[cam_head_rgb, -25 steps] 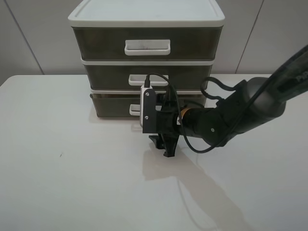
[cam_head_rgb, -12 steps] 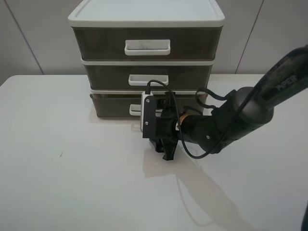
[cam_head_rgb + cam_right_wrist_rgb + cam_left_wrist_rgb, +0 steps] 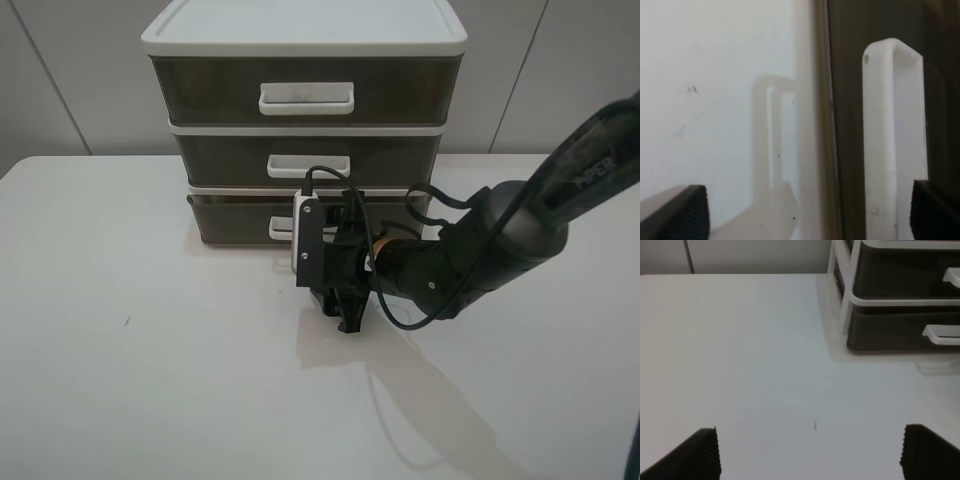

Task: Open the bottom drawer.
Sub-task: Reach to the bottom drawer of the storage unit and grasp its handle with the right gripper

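Observation:
The three-drawer unit (image 3: 303, 40) stands at the back centre of the white table. The bottom drawer (image 3: 232, 222) is smoky brown, its front close to the frame. Its white loop handle (image 3: 279, 230) is partly hidden behind my right wrist. My right gripper (image 3: 335, 292) is turned on its side just in front of that handle, jaws open. In the right wrist view the handle (image 3: 885, 140) stands upright in the right part of the frame, just above the open right gripper's (image 3: 807, 215) right fingertip, nothing held. My left gripper (image 3: 812, 460) is open and empty over bare table, well away from the bottom drawer (image 3: 890, 332).
The middle drawer (image 3: 308, 160) and the tall top drawer (image 3: 306, 92) sit above, both shut. The right arm (image 3: 470, 250) lies low across the table's right half. A wall stands right behind the unit. White table (image 3: 150, 350) stretches in front and to the left.
My right arm has sunk a little and the gripper has shifted slightly toward the front left. The drawers have not moved.

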Available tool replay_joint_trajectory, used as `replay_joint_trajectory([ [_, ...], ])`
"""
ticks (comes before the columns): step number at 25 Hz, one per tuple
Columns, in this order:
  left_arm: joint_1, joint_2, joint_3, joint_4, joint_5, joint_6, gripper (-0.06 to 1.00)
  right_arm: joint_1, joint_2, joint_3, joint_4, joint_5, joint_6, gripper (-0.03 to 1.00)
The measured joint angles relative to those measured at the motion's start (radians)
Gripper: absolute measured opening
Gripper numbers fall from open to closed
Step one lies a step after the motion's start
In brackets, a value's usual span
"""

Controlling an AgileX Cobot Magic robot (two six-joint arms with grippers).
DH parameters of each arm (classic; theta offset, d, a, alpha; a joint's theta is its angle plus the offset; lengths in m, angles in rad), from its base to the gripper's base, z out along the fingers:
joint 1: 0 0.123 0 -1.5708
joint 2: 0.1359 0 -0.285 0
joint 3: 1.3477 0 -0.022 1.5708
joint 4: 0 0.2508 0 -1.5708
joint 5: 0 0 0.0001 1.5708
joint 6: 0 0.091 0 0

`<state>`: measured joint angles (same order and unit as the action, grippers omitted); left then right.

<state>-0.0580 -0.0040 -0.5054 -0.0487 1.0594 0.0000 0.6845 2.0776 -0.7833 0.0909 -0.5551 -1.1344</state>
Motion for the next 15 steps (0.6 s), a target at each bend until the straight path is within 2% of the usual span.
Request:
replay_joint_trajectory([
  [2,0.0,0.0,0.0,0.0,0.0,0.0,0.74,0.0,0.0,0.0,0.0,0.0,0.0,0.78],
  [4,0.0,0.0,0.0,0.0,0.0,0.0,0.74,0.0,0.0,0.0,0.0,0.001,0.0,0.71],
  [15,0.0,0.0,0.0,0.0,0.0,0.0,0.74,0.0,0.0,-0.002,0.019,-0.051,0.0,0.22],
])
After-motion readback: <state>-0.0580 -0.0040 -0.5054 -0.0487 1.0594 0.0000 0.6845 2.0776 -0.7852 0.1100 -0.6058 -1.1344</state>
